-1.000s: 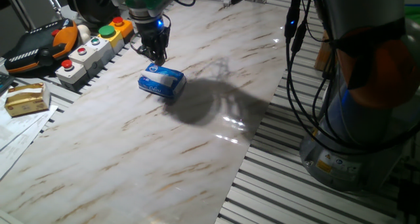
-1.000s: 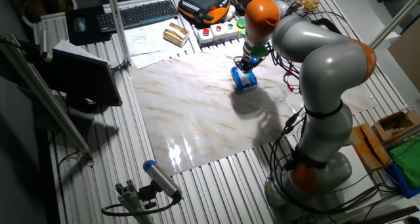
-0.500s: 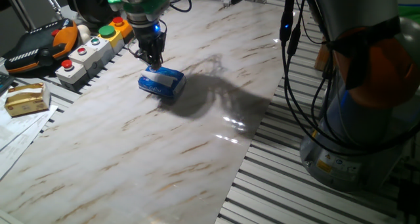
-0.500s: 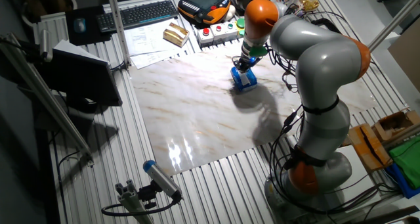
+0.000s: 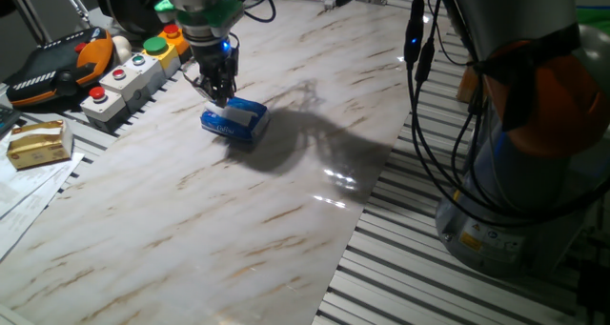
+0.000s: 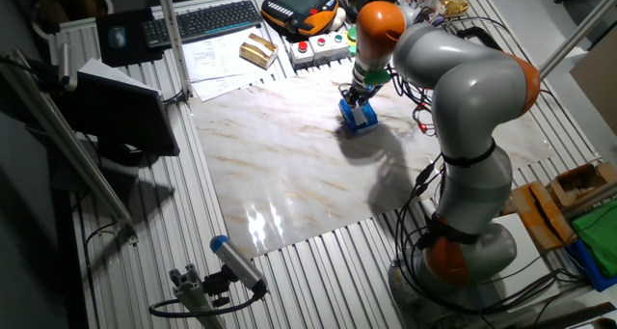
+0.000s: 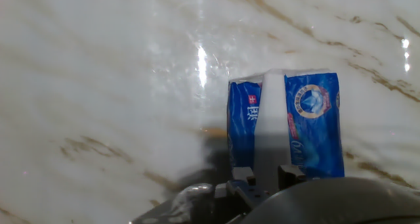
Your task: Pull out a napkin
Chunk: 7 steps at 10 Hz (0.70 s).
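The blue tissue pack (image 5: 233,122) lies on the marble tabletop (image 5: 238,220) toward its far left side; it also shows in the other fixed view (image 6: 361,117). My gripper (image 5: 219,98) points straight down onto the pack's far end. In the hand view a white strip of napkin (image 7: 270,119) runs along the middle of the pack (image 7: 315,125) and ends between my fingertips (image 7: 243,177). The gripper (image 7: 266,178) is part open around that strip, and the napkin's tip is hidden behind the fingers.
A button box (image 5: 133,72) and a teach pendant (image 5: 48,68) sit just beyond the table's left edge, with a small gold box (image 5: 38,142) and paper sheets (image 5: 29,187) nearer. Cables (image 5: 429,125) hang by the robot base on the right. A keyboard (image 6: 207,20) lies at the back.
My gripper has come down onto the far end of the pack and its fingers have opened partway. The pack has stayed in place.
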Each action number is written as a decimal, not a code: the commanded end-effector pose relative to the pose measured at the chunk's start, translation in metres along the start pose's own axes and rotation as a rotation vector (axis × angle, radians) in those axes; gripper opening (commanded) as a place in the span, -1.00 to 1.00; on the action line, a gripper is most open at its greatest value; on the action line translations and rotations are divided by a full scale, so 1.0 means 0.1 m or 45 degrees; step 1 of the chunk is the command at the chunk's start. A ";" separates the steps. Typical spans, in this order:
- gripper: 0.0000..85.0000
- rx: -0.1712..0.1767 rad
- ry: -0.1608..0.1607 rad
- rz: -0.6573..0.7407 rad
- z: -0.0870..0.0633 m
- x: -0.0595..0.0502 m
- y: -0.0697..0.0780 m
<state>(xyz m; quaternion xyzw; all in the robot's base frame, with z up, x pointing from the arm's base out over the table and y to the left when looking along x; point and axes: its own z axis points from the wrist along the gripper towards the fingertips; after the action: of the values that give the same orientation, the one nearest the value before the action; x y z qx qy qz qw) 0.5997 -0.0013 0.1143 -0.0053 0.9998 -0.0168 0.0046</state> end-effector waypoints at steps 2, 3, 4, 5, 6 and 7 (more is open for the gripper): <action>-0.20 0.002 -0.016 -0.003 0.06 0.00 -0.02; -0.19 0.000 -0.018 -0.007 0.07 -0.01 -0.03; -0.16 0.002 -0.018 -0.005 0.09 -0.01 -0.04; -0.15 0.002 -0.018 -0.005 0.11 -0.02 -0.05; -0.12 0.000 -0.020 -0.009 0.15 -0.02 -0.07; -0.10 -0.003 -0.026 -0.011 0.19 -0.02 -0.09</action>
<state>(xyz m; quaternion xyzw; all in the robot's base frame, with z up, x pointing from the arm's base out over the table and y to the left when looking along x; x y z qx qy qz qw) 0.6023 -0.0117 0.0950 -0.0096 0.9997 -0.0148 0.0149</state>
